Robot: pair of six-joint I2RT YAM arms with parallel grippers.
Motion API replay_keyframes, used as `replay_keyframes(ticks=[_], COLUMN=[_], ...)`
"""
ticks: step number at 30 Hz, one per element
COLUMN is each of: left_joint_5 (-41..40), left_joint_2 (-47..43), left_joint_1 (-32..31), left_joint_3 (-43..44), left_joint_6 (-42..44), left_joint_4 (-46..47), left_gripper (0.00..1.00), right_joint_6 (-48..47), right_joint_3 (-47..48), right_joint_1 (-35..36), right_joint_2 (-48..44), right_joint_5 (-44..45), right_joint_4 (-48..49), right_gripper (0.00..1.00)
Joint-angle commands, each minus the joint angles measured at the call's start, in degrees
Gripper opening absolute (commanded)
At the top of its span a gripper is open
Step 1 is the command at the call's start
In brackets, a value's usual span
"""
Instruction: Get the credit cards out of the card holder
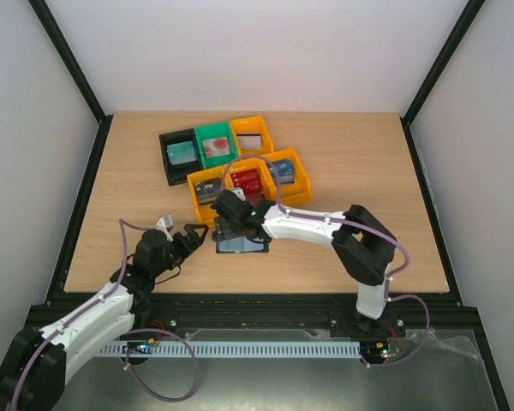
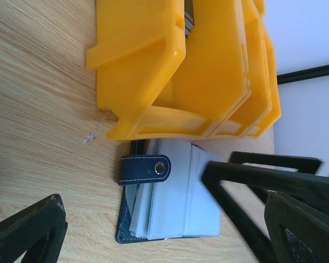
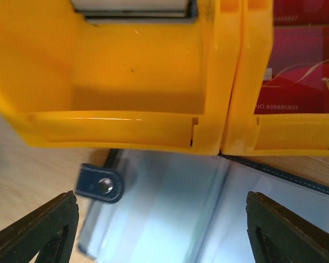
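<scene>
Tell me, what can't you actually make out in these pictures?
- Top view: the right end effector covers most of the card holder.
- Right wrist view: the card holder is blurred, so whether its pockets are full or empty cannot be told; the bottom edge cuts it off.
- Left wrist view: the orange bins show only their walls, which hide their contents.
- Top view: print on the red card is too small to read.

The top view looks down from high behind; both wrist views closely face the card holder (image 2: pixel 170 192).
</scene>
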Motion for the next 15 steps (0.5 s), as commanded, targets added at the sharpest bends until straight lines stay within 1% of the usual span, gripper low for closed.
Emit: replay_keyframes(ticks=[1, 7, 11, 12, 15], left_joint_5=[-2.6, -3.2, -3.3, -3.3, -3.3], left_joint_2=[-2.0, -2.9, -4.1, -4.5, -5.8], left_joint_1=[0.2, 0.2, 0.1, 0.1, -0.3], left_joint_3=[-1.1, -1.3, -1.5, -1.6, -1.7], left_joint_6=[-1.5, -1.3, -1.6, -1.6, -1.0], left_joint_4=[0.3, 0.7, 1.1, 1.3, 2.0], left_gripper=[0.99, 1.0, 0.99, 1.0, 0.99], right_joint_6=[2.4, 3.3, 2.6, 2.8, 4.0], right_joint_3=[2.0, -0.1, 1.8, 2.4, 1.8], right_joint_1=[1.4, 3.1, 3.2, 3.2, 3.1], right_joint_2=[5.2, 8.4, 12.0, 12.8, 13.2], right_joint_5=[2.8, 0.6, 4.4, 5.8, 8.4], right_joint_4=[-3.2, -3.1, -6.2, -7.5, -9.1], right_gripper=[0.81, 0.82, 0.83, 0.81, 0.66])
